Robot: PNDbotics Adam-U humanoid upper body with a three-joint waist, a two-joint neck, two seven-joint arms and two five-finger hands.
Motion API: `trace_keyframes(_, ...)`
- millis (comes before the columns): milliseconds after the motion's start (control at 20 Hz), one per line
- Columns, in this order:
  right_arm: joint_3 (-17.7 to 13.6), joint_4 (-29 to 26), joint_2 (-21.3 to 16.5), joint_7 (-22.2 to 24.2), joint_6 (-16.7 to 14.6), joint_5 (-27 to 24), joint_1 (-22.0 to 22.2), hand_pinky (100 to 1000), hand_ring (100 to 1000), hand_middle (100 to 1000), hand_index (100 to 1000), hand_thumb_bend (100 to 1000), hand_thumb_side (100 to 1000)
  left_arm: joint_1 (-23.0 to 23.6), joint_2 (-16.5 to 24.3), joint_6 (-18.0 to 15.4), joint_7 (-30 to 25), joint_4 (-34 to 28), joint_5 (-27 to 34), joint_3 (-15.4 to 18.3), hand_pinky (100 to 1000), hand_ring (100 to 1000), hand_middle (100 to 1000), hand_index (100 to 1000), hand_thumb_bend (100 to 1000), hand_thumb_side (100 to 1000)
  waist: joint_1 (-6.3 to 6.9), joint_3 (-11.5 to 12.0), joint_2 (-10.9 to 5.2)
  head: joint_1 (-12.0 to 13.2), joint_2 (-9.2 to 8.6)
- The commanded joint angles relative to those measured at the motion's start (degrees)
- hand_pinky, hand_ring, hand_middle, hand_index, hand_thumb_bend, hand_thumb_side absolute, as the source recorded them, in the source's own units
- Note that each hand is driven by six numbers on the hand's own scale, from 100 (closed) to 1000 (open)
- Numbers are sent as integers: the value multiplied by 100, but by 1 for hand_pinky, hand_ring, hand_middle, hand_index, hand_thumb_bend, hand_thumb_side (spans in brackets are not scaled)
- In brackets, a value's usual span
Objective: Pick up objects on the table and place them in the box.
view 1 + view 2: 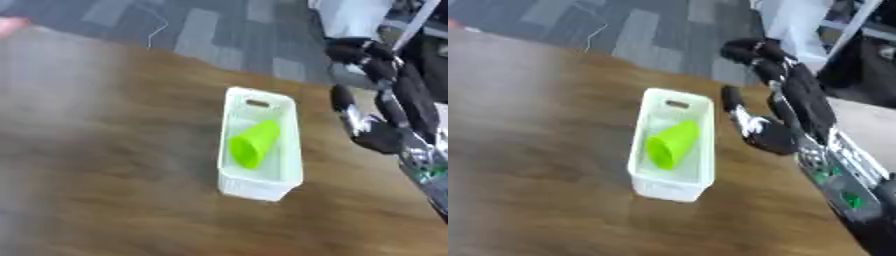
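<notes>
A white plastic box (290, 131) with slotted handles stands on the wooden table (105, 150). Inside it a lime-green cup (255, 143) lies on its side, its mouth toward the near end. My right hand (785, 95) hovers just right of the box, above the table, fingers spread and relaxed, holding nothing. The thumb points forward beside the box's right wall, apart from it. My left hand shows in neither view.
Grey carpet tiles lie beyond the table's far edge. A white stand and dark equipment (411, 30) sit at the upper right. A blurred pinkish shape (10, 25) shows at the far left edge.
</notes>
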Motion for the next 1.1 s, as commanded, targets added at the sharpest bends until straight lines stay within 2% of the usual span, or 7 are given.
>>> trace_keyframes(50, -470, -235, 54, -1338, -700, -650, 578, 100, 328, 441, 567, 295, 1000, 86, 179, -65, 79, -83, -84, 51, 473, 523, 687, 693, 599, 1000, 105, -111, -72, -131, -615)
trace_keyframes(150, -665, -241, 501, -1941, -1387, -681, 1055, 100, 311, 394, 514, 306, 1000, 212, 204, -117, 62, -83, -177, 18, 471, 521, 687, 693, 590, 1000, 157, -213, -53, 10, -853)
trace_keyframes(250, -987, -242, 1134, -2094, -2111, -688, 1382, 100, 301, 370, 489, 314, 1000, 351, 221, -177, 38, -83, -278, -22, 469, 521, 686, 692, 585, 1000, 216, -334, -31, 325, -1024)
trace_keyframes(400, -1502, -243, 1628, -2137, -2932, -739, 1535, 106, 315, 346, 456, 328, 1000, 551, 236, -283, 80, -83, -394, -42, 464, 521, 682, 688, 579, 1000, 287, -497, -33, 774, -1052)
trace_keyframes(550, -2157, -243, 1789, -2142, -3654, -695, 1303, 131, 318, 337, 447, 332, 1000, 793, 263, -351, 127, -83, -529, -50, 462, 520, 681, 688, 572, 1000, 356, -666, -58, 1144, -1018)
trace_keyframes(750, -2224, -243, 1909, -2143, -3694, -936, 875, 136, 314, 334, 446, 325, 1000, 1038, 257, -348, 140, -83, -698, -85, 458, 518, 683, 689, 560, 1000, 411, -807, -71, 1236, -888)
trace_keyframes(1100, -2012, -243, 1899, -2143, -3592, -666, 985, 100, 312, 331, 443, 333, 1000, 998, 238, -325, 109, -83, -764, -132, 460, 519, 683, 689, 565, 1000, 402, -774, -62, 1000, -545)
